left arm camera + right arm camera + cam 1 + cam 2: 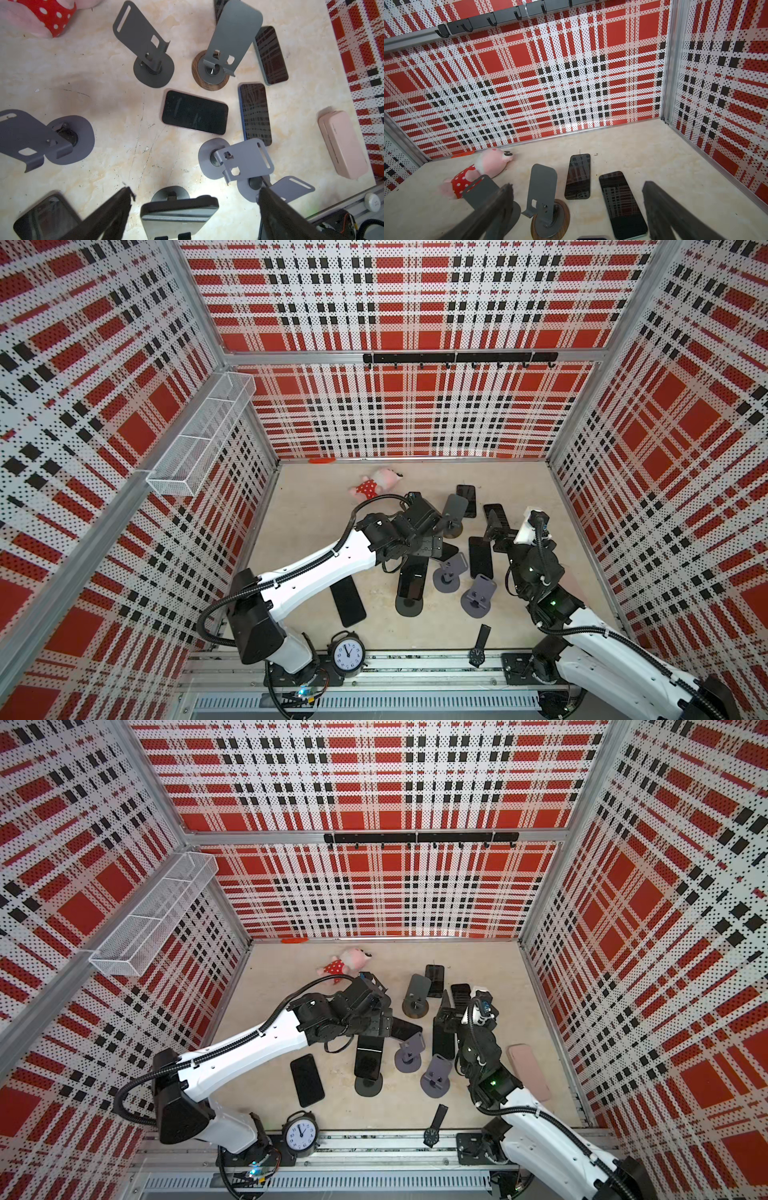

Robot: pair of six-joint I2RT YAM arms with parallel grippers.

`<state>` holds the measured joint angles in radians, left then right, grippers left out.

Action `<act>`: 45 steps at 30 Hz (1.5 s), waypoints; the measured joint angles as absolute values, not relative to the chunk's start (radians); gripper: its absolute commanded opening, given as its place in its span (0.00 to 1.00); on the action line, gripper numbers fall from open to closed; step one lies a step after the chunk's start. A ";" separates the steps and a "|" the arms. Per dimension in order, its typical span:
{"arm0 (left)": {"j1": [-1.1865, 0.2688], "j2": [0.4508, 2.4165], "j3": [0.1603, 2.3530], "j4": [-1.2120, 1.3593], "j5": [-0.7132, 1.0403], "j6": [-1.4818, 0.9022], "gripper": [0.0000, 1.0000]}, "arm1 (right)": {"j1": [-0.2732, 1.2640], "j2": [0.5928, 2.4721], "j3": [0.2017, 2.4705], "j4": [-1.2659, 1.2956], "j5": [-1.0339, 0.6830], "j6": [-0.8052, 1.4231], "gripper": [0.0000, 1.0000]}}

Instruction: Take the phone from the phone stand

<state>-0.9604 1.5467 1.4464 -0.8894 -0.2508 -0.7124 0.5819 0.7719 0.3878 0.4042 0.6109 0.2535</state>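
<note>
In both top views the left arm covers some stands and part of a phone, so the left wrist view counts best. It shows six phones, one largely hidden behind the wood-based stand [232,31], and six stands. Only one phone [178,224] sits on a phone stand [170,192], mid-desk [104,124]. It is dark, glossy and leaning back, its lower end cut off. The left gripper [195,191] hangs just above it, jaws released. The right gripper [578,186] also has its jaws released, above two flat phones.
</note>
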 measured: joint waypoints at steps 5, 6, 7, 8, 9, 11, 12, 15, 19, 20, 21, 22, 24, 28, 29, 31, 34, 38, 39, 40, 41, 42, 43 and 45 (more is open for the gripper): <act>-0.990 1.568 1.446 -0.931 -0.271 -0.746 0.98 | 0.582 0.773 0.384 0.411 0.603 0.255 1.00; -0.996 1.572 1.446 -0.935 -0.272 -0.751 0.98 | 0.582 0.773 0.384 0.411 0.601 0.255 1.00; -1.003 1.575 1.444 -0.937 -0.273 -0.755 0.98 | 0.582 0.773 0.384 0.412 0.597 0.256 1.00; -1.008 1.576 1.441 -0.938 -0.276 -0.759 0.98 | 0.582 0.774 0.384 0.413 0.595 0.256 1.00; -1.012 1.576 1.436 -0.939 -0.278 -0.763 0.98 | 0.582 0.775 0.384 0.414 0.593 0.256 1.00; -1.015 1.578 1.428 -0.944 -0.278 -0.769 0.98 | 0.582 0.775 0.384 0.414 0.588 0.256 1.00; -1.016 1.580 1.424 -0.947 -0.279 -0.772 0.98 | 0.582 0.775 0.384 0.415 0.587 0.256 1.00; -1.016 1.592 1.416 -0.952 -0.284 -0.781 0.98 | 0.582 0.775 0.384 0.417 0.575 0.256 1.00; -1.016 1.604 1.408 -0.959 -0.299 -0.795 0.98 | 0.582 0.775 0.384 0.417 0.560 0.256 1.00; -1.016 1.605 1.406 -0.960 -0.299 -0.798 0.98 | 0.582 0.775 0.384 0.417 0.557 0.256 1.00; -1.016 1.605 1.402 -0.961 -0.300 -0.801 0.98 | 0.582 0.774 0.384 0.417 0.554 0.256 1.00; -1.017 1.607 1.399 -0.962 -0.300 -0.804 0.98 | 0.582 0.774 0.384 0.418 0.552 0.256 1.00; -1.021 1.614 1.395 -0.964 -0.301 -0.805 1.00 | 0.582 0.774 0.384 0.417 0.552 0.256 1.00; -1.042 1.637 1.392 -0.966 -0.310 -0.809 0.96 | 0.582 0.774 0.384 0.417 0.545 0.258 1.00; -1.046 1.643 1.390 -0.968 -0.311 -0.810 0.94 | 0.582 0.773 0.384 0.418 0.541 0.259 1.00; -1.047 1.655 1.384 -0.974 -0.319 -0.813 0.88 | 0.582 0.773 0.384 0.418 0.538 0.260 1.00; -1.046 1.658 1.367 -0.983 -0.330 -0.822 0.81 | 0.582 0.772 0.384 0.418 0.537 0.263 1.00; -1.040 1.658 1.360 -0.990 -0.330 -0.826 0.72 | 0.582 0.772 0.384 0.418 0.532 0.268 1.00; -1.040 1.658 1.360 -0.991 -0.330 -0.826 0.71 | 0.582 0.772 0.384 0.418 0.532 0.271 1.00; -1.040 1.658 1.360 -0.992 -0.329 -0.825 0.70 | 0.582 0.772 0.384 0.418 0.534 0.273 1.00; -1.040 1.658 1.360 -0.992 -0.328 -0.825 0.70 | 0.582 0.772 0.384 0.417 0.535 0.276 1.00; -1.040 1.658 1.360 -0.992 -0.326 -0.822 0.70 | 0.582 0.772 0.384 0.417 0.535 0.279 1.00; -1.040 1.658 1.360 -0.992 -0.325 -0.821 0.69 | 0.582 0.771 0.384 0.417 0.536 0.281 1.00; -1.040 1.658 1.360 -0.992 -0.323 -0.817 0.68 | 0.582 0.766 0.382 0.419 0.539 0.283 1.00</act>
